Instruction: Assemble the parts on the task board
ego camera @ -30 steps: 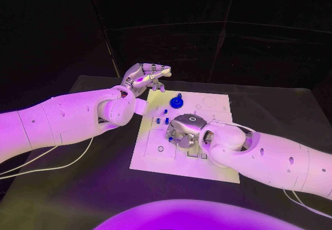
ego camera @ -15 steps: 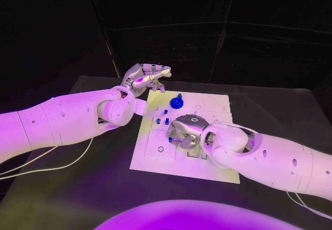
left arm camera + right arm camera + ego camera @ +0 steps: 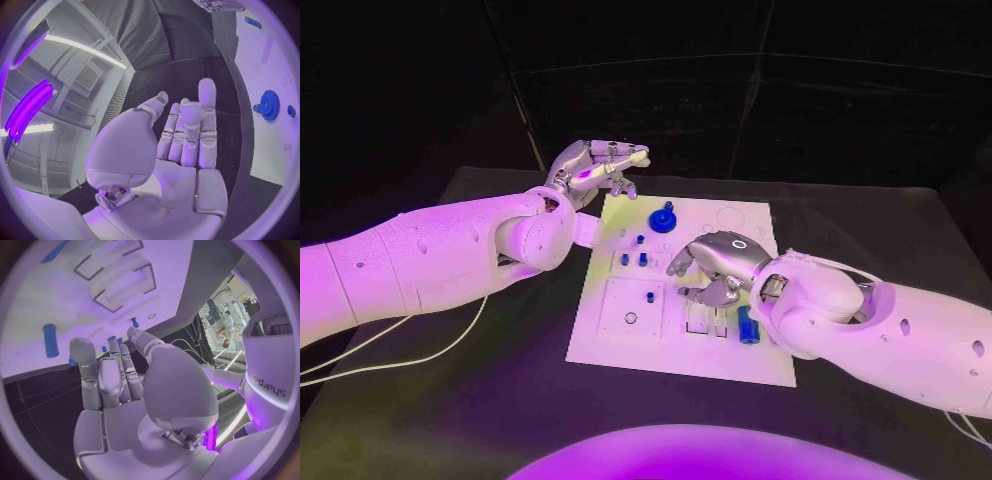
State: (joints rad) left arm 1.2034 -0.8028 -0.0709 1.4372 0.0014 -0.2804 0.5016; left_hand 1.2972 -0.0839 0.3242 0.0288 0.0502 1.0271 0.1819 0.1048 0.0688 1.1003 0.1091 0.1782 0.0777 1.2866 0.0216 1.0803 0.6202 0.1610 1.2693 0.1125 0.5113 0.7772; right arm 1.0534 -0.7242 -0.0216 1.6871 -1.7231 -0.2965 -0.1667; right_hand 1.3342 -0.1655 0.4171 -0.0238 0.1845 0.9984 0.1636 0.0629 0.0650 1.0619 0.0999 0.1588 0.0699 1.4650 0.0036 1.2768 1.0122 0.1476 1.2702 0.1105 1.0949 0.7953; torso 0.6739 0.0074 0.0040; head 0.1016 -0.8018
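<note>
left hand: [image 3: 599, 165] raised over the far left corner of the board, fingers [image 3: 187, 131] straight and side by side, nothing in them
right hand: [image 3: 714, 268] low over the board's middle, palm down, fingers [image 3: 103, 375] loosely apart, nothing held
task board: [image 3: 625, 340] white plate lying flat mid-table, under the right fingers
blue gear: [image 3: 665, 215] on the board's far part, between the two hands, near the left fingers, not touched
blue bar: [image 3: 747, 325] lying on the board just beside the right hand, on the wrist side of its fingers, clear of them
small blue pegs: [image 3: 633, 258] standing on the board beside the right fingers, on the side toward the left arm
rectangular slots: [image 3: 122, 282] outlined recesses in the board on the near side of the right hand, by its thumb
table: [image 3: 473, 400] black, carries the board
</note>
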